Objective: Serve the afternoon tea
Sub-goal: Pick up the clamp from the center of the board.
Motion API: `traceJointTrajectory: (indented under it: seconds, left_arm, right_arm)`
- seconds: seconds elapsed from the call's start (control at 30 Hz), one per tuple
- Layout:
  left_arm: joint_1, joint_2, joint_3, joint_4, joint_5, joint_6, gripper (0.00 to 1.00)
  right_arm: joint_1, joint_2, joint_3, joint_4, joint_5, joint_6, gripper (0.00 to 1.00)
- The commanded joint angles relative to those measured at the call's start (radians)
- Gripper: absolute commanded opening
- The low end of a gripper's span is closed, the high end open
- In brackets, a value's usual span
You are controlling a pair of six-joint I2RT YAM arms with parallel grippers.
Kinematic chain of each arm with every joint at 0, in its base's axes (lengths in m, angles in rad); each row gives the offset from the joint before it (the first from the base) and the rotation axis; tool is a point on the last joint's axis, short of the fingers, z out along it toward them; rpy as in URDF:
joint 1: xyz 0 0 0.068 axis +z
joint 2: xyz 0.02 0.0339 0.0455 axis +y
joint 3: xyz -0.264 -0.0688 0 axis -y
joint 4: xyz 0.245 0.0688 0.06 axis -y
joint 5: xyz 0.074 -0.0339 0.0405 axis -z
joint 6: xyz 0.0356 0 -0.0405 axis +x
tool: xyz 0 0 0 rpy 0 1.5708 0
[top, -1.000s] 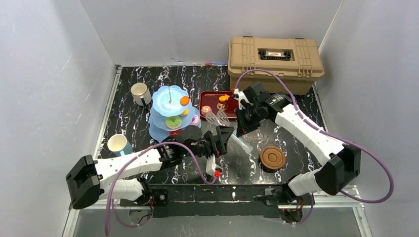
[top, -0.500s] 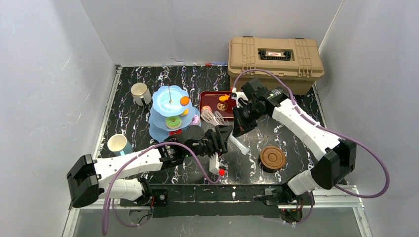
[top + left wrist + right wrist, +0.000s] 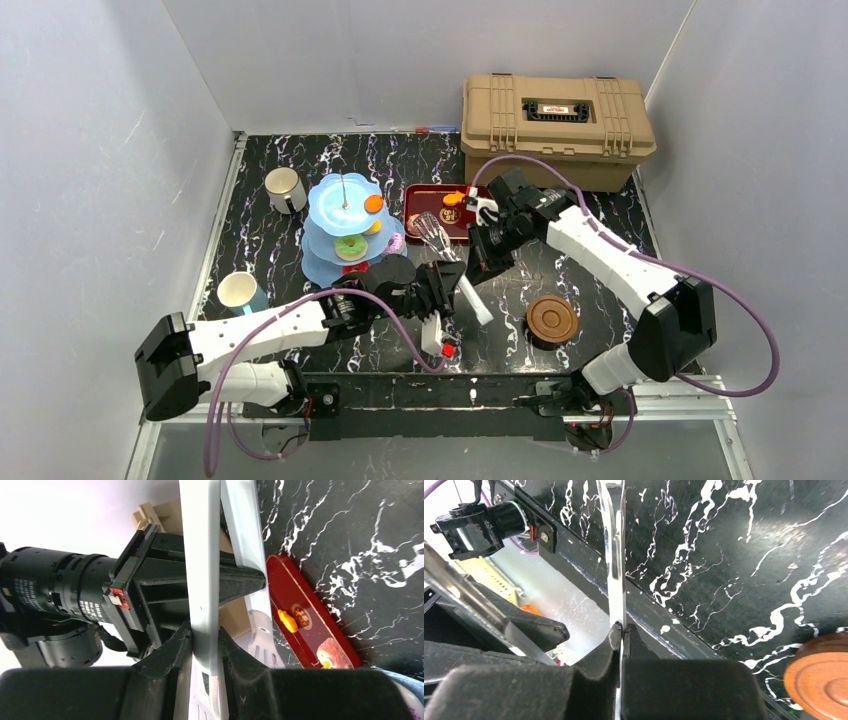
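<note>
No lettering is legible. The red-and-white label (image 3: 556, 109) on the tan case (image 3: 620, 130), upper right of the overhead view, and the white print on a black cylinder (image 3: 60, 585), left of the left-wrist view, are too small to read.

Left arm (image 3: 270, 330) low and long, stretched from its base toward the middle. Left gripper (image 3: 448, 285) at the end of it, fingers (image 3: 172, 652) pressed on both sides of the tongs (image 3: 477, 303). Right arm (image 3: 610, 255) bent at the elbow, reaching in toward the left. Right gripper (image 3: 478, 255) squeezed tight on the same tongs, fingers (image 3: 614, 640) almost touching. Both grippers near each other.
</note>
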Motion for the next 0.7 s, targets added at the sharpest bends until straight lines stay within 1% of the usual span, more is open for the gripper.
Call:
traceJointTrajectory:
  seconds: [0.0, 0.13, 0.3, 0.47, 0.5, 0.53, 0.6, 0.67]
  left_arm:
    - [-0.006, -0.071, 0.094, 0.127, 0.069, 0.051, 0.06]
    - [-0.006, -0.112, 0.099, 0.137, 0.118, 0.090, 0.06]
    - [-0.006, -0.151, 0.115, 0.141, 0.159, 0.116, 0.02]
    - [-0.006, -0.175, 0.120, 0.142, 0.179, 0.112, 0.00]
    - [-0.006, -0.179, 0.114, 0.142, 0.184, 0.109, 0.00]
    - [-0.006, -0.183, 0.109, 0.142, 0.187, 0.105, 0.00]
    - [-0.006, -0.189, 0.102, 0.142, 0.191, 0.095, 0.00]
    - [-0.006, -0.191, 0.107, 0.142, 0.189, 0.064, 0.00]
  right_arm:
    - [0.010, 0.003, -0.109, 0.057, -0.041, 0.052, 0.01]
    - [0.005, -0.016, -0.164, 0.096, -0.030, 0.068, 0.01]
    - [-0.009, -0.034, -0.223, 0.124, -0.036, 0.088, 0.01]
    - [-0.014, -0.054, -0.262, 0.174, -0.090, 0.124, 0.01]
    - [-0.015, -0.058, -0.254, 0.187, -0.108, 0.133, 0.04]
    - [-0.015, -0.064, -0.240, 0.203, -0.128, 0.146, 0.10]
    - [-0.016, -0.075, -0.196, 0.238, -0.177, 0.167, 0.18]
    - [-0.017, -0.084, -0.156, 0.262, -0.209, 0.177, 0.20]
